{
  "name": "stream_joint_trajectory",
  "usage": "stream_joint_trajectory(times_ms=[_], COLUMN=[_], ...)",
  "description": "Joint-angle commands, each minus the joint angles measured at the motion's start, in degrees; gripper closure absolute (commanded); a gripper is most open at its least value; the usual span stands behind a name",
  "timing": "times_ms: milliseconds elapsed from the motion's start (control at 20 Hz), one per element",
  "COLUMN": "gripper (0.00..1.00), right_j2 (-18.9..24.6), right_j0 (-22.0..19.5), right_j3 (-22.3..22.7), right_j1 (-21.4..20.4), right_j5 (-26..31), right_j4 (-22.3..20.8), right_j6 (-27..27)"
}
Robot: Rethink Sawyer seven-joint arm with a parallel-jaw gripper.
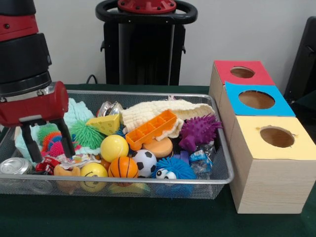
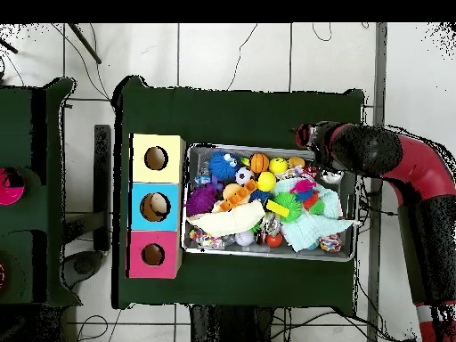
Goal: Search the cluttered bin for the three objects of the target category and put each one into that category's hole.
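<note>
End effector [image 1: 46, 139] spread above possibly crushed can [image 1: 15, 166].

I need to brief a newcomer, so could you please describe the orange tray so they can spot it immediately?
Look in the wire mesh bin, near its middle. The orange plastic compartment tray lies tilted on the cream knitted cloth, the only long, divided piece among round balls.

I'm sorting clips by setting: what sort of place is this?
Most likely a robotics lab set up for sorting trials. A mesh bin of toys sits on a green-covered table beside a wooden box with three coloured holes, the arm's open pincer hangs over the bin, and cables trail across the tiled floor.
</note>
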Motion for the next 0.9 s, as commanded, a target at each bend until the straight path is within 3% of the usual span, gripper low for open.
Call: stream_joint_trajectory(times_ms=[50, 300, 900], gripper=[0.00, 0.00, 0.00], right_j2=[-0.9, -1.2, -1.5], right_j0=[0.5, 0.3, -0.4], right_j3=[3.3, 3.2, 7.0], right_j1=[-0.1, 1.4, 0.5], right_j5=[0.8, 0.2, -2.9], right_j4=[-3.7, -4.3, -4.9], right_j6=[-11.2, -10.7, -7.0])
